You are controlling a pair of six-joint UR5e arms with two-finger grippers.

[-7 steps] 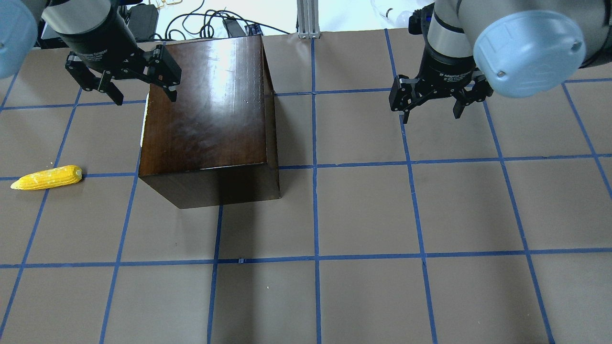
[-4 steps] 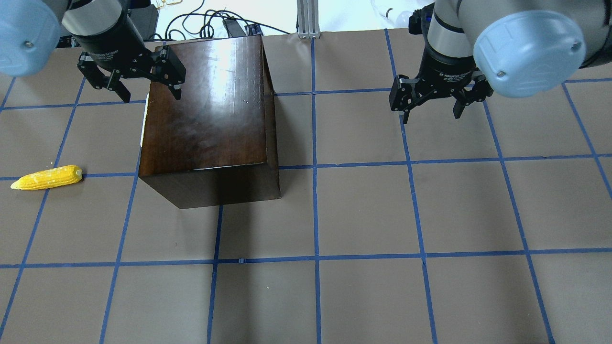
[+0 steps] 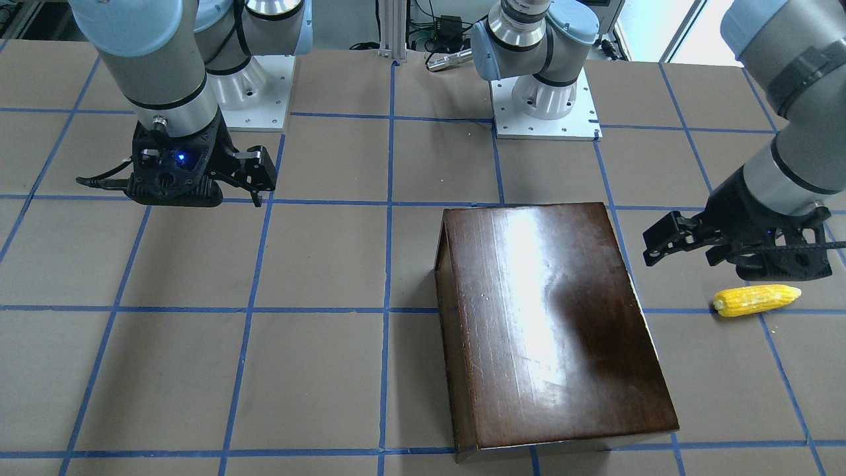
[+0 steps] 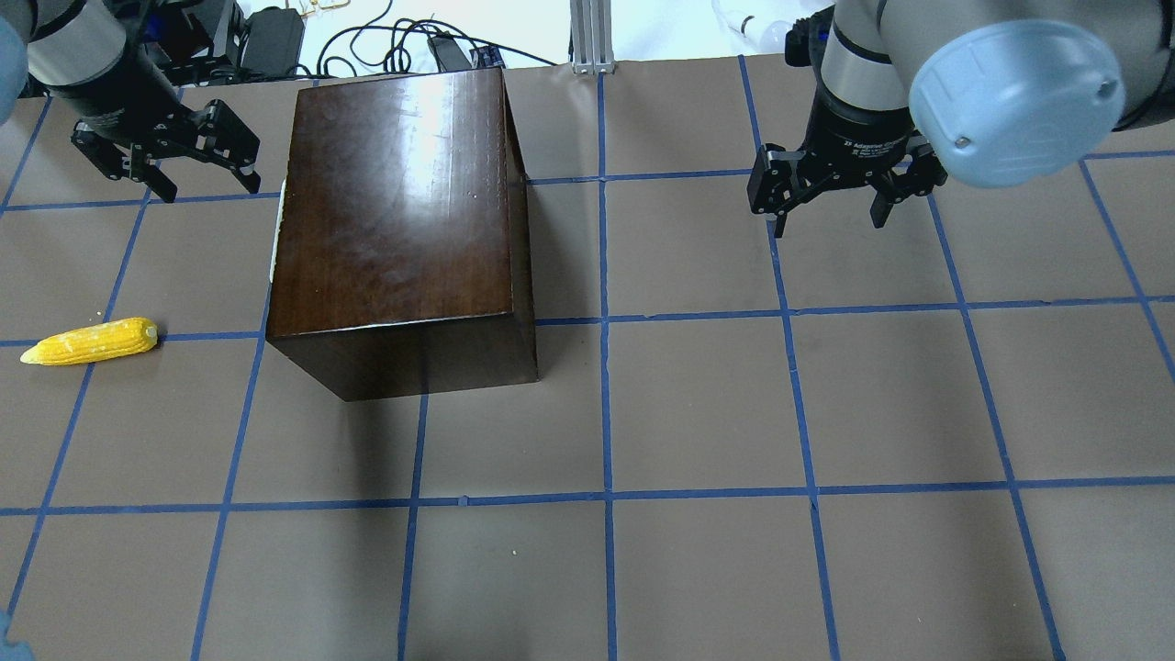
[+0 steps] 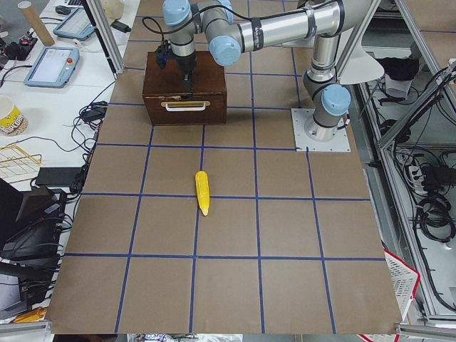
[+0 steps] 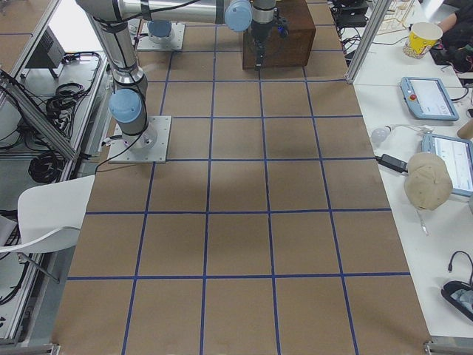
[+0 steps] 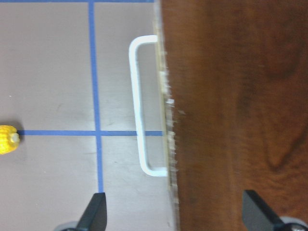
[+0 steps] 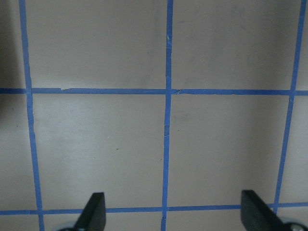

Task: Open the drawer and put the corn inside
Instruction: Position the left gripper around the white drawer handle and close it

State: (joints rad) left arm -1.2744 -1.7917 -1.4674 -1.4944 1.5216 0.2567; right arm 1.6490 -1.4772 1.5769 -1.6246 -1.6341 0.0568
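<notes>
Hovering with jaws spread and holding nothing, the left gripper point(image 4: 209, 184) hangs beside the box point(image 4: 395, 202) on its handle side. In its wrist view one fingertip point(image 7: 96, 214) is over the table point(image 4: 698, 413) and the other over the box top, with the white handle point(image 7: 136, 106) ahead between them.

Right gripper point(image 4: 826, 220): jaws likewise spread and empty, over the table, well apart from the box.

Drawer point(image 5: 160, 114): shut.

Corn point(image 4: 92, 341): lying on the table, well apart from the box, on the handle side.

Assessment: no step is complete. Handle grasp, pull-out, corn pick-up and placing all remain.

Surroundings: blue tape point(image 4: 643, 496) grid; cables point(image 4: 395, 46) beyond the far edge.

Obstruction: the shut drawer itself. The slim gap behind the handle likely calls for care.
</notes>
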